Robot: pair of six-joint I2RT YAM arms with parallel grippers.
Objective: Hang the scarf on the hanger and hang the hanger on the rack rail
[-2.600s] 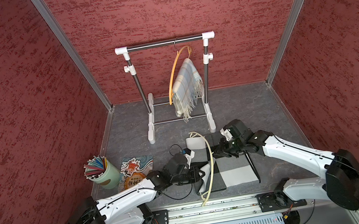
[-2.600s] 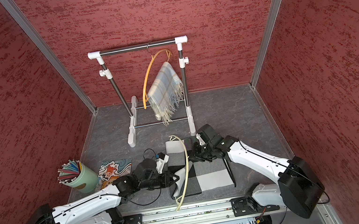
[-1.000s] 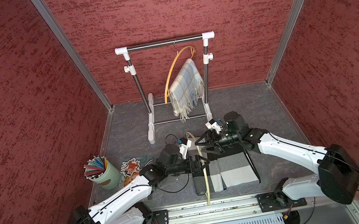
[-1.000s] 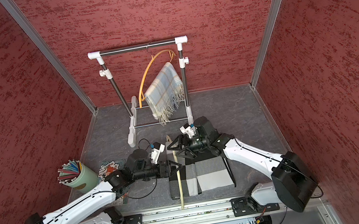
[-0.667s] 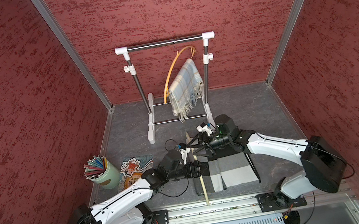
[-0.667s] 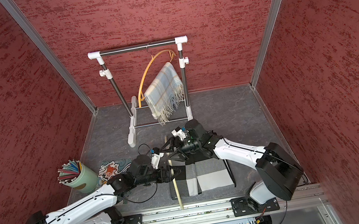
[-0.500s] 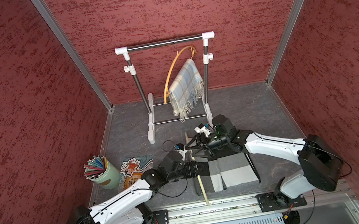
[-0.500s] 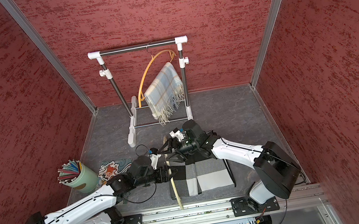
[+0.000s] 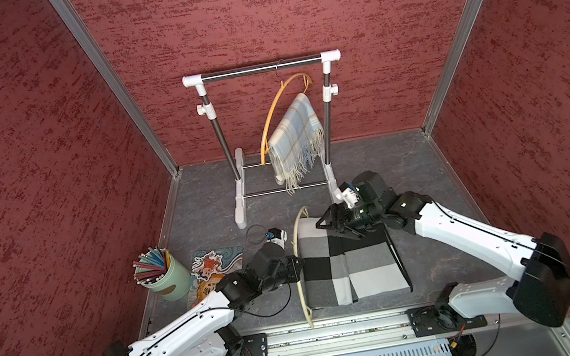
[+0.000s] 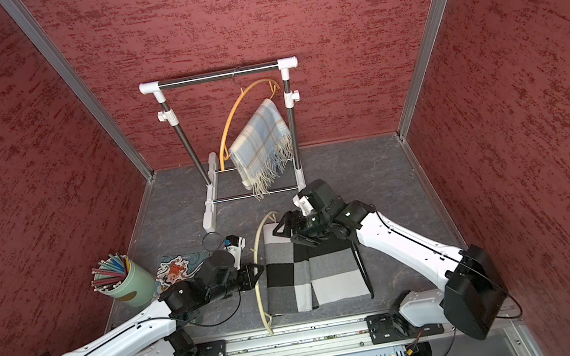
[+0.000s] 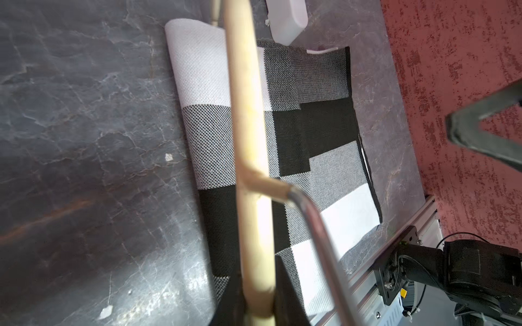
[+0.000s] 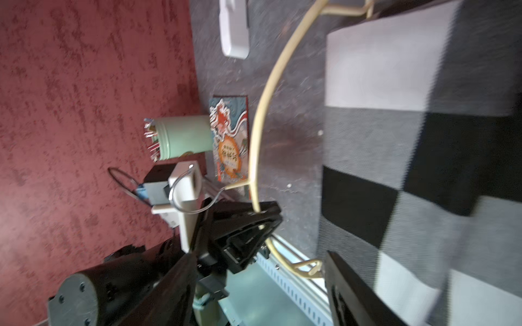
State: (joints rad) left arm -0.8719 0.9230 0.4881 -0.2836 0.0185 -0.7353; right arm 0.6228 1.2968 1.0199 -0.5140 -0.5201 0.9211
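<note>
Back of the booth, the clothes rack (image 9: 261, 69) stands tall, an orange hanger (image 9: 277, 104) on its bar with a pale plaid scarf (image 9: 295, 142) draped over it. Down front, the checkered scarf (image 9: 353, 269) lies flat and folded on the grey floor. Right along its edge sits the cream hanger (image 11: 245, 113), and the left gripper (image 10: 256, 268) is clamped tight around its curved bar near the metal hook. The right gripper (image 9: 333, 227) hovers over the checkered scarf's far end, jaws spread wide. Off to the side, a green cup (image 9: 171, 280) of pencils stands beside an illustrated card (image 9: 212, 265).
</note>
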